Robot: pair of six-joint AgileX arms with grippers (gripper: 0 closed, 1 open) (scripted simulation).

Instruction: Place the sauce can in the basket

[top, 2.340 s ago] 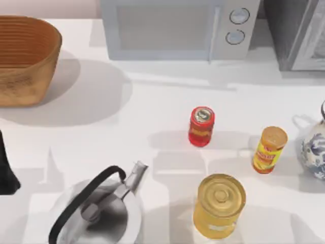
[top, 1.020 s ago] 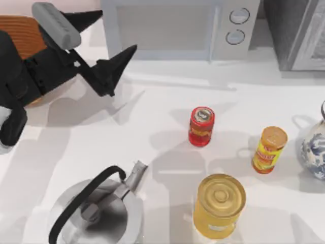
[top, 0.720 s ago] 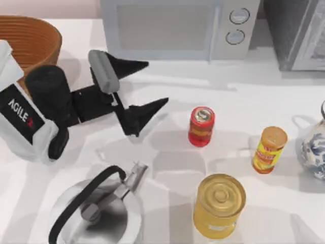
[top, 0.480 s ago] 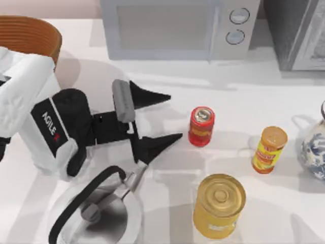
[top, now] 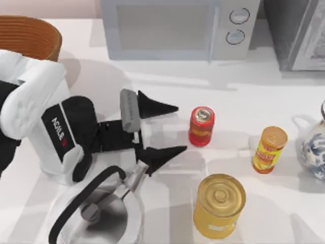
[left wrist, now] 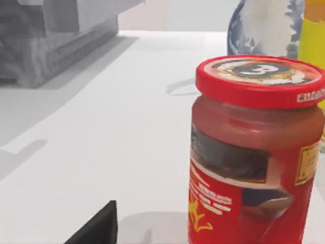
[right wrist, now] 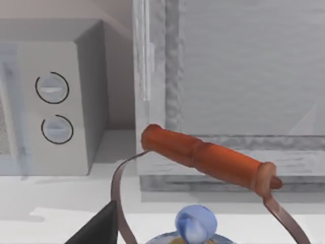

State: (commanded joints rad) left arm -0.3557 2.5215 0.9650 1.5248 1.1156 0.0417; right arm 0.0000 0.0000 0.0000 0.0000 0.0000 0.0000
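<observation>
The sauce can (top: pixel 201 126), red with a yellow label and a silvery top, stands upright near the table's middle. My left gripper (top: pixel 181 128) is open just left of it, lying level with its dark fingertips (top: pixel 172 108) spread wide and stopping short of the can. The left wrist view shows the sauce can (left wrist: pixel 254 152) close up and upright, nothing touching it. The basket (top: pixel 30 31), tan woven wicker, sits at the far left back corner, partly hidden by my left arm. My right gripper (right wrist: pixel 99 230) is parked by the blue-and-white teapot at the table's right.
A steel kettle (top: pixel 96 213) with a black handle stands just in front of the left gripper. A large gold can (top: pixel 219 205), an orange-yellow bottle (top: pixel 269 149) and the teapot (top: pixel 315 147) stand to the can's right. A microwave (top: pixel 172 28) lines the back.
My left arm has swung from the basket corner rightward and toward the front, bringing its open gripper up to the sauce can. The can has stayed in place.
</observation>
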